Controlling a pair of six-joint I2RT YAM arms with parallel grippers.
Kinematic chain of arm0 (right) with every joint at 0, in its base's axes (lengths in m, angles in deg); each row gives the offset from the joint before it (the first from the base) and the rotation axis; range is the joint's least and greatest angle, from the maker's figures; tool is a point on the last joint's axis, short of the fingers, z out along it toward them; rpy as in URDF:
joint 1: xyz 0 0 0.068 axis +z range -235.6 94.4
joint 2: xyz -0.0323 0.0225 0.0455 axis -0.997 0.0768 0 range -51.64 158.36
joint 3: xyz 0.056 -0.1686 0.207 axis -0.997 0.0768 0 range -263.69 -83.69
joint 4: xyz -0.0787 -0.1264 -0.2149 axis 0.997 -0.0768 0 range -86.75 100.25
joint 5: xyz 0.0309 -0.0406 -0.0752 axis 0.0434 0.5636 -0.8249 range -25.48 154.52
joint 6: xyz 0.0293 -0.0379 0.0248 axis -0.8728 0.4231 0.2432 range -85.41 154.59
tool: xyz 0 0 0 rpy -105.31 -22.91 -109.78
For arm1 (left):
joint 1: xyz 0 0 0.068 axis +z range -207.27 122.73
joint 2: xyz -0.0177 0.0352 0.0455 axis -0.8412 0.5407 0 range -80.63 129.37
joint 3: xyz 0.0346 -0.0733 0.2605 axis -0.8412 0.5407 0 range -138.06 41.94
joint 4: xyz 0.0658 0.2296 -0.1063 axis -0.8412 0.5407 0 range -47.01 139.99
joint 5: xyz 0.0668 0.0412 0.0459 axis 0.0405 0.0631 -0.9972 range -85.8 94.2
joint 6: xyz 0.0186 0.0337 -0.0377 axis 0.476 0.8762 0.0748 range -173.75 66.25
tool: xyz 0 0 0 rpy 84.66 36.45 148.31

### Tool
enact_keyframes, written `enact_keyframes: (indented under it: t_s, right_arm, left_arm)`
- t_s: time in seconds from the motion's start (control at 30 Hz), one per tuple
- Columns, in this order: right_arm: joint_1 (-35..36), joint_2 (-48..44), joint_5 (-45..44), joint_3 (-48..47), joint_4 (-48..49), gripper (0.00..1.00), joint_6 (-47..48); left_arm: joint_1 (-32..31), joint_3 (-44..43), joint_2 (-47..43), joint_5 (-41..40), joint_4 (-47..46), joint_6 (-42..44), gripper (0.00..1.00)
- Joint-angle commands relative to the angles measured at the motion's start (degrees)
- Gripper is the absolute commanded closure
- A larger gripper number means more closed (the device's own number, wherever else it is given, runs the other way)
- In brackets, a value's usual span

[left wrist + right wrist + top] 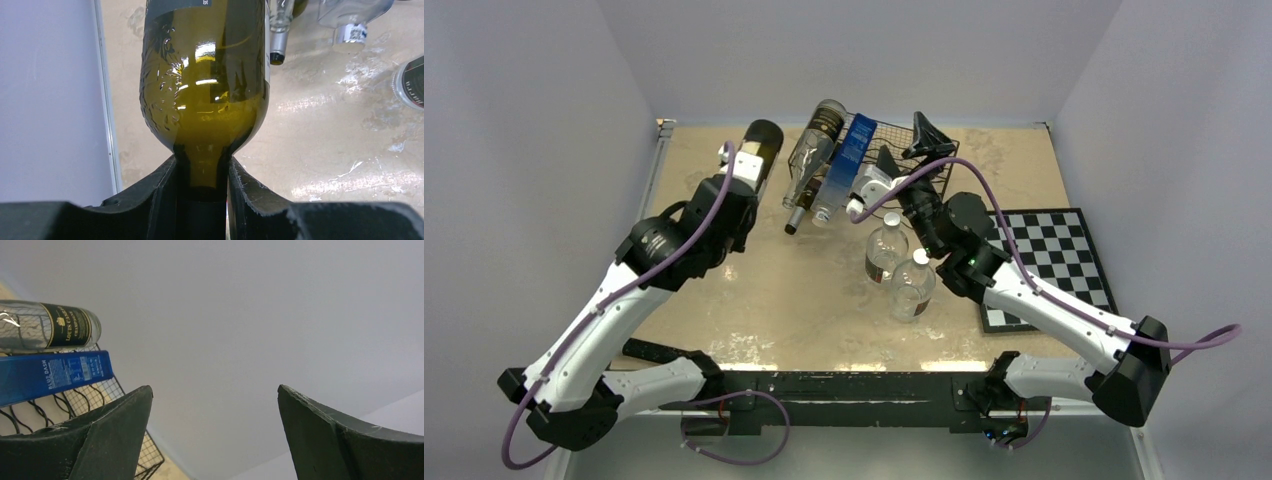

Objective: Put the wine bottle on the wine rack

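My left gripper (746, 170) is shut on the neck of a dark olive-green wine bottle (762, 142) and holds it above the table's back left, left of the rack. In the left wrist view both fingers (165, 185) clamp the neck below the bottle's shoulder (205, 90). The black wire wine rack (886, 128) stands at the back centre. It carries a clear bottle with a black label (816, 145) and a blue bottle (852, 150). My right gripper (908, 145) is open and empty over the rack's right part, pointing up at the wall (214, 390).
Two clear water bottles (886, 250) (912, 285) stand upright in the middle of the table. A black-and-white chessboard (1049, 265) lies at the right. The right wrist view shows the clear bottle (50, 330), the blue bottle (50, 375) and rack mesh (90, 395).
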Motion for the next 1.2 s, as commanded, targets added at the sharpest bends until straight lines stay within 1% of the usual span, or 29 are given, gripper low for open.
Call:
enact_keyframes:
  t_s: [0.0,0.13,0.23,0.33,0.5,0.63,0.77,1.0,1.17]
  right_arm:
    - [-2.0,-0.5,-5.4,-3.8,-0.3,0.01,-7.8]
    - [-3.6,-1.0,-6.1,-4.3,-2.3,0.01,-10.7]
    - [-4.2,-1.3,-6.5,-4.4,-3.4,0.01,-12.2]
    - [-4.5,-1.6,-6.6,-4.1,-3.9,0.01,-13.4]
    - [-4.6,-2.1,-6.8,-3.1,-3.9,0.01,-13.7]
    - [-4.5,-2.1,-7.0,-2.5,-3.6,0.01,-13.9]
    - [-4.6,-2.4,-7.1,-2.2,-3.3,0.01,-14.2]
    - [-4.5,-3.1,-7.3,-1.5,-3.1,0.01,-13.8]
    - [-4.6,-3.6,-7.6,-1.1,-3.1,0.01,-13.7]
  left_arm:
    - [0.0,6.7,-5.8,-1.0,-9.0,-4.9,1.0]
    - [0.0,12.8,-9.0,0.6,-8.0,-7.2,1.0]
    - [0.0,18.1,-12.3,5.6,-10.2,-6.7,1.0]
    - [0.0,22.1,-14.9,10.9,-12.9,-4.1,1.0]
    - [0.0,23.8,-16.0,17.0,-12.1,-1.7,1.0]
    - [0.0,24.2,-15.9,20.1,-11.5,-0.4,1.0]
    - [0.0,26.0,-16.2,24.0,-15.3,0.2,1.0]
    - [-0.2,29.3,-13.0,25.3,-22.8,-0.6,1.0]
    - [-0.7,33.1,-12.2,23.3,-31.2,-1.4,1.0]
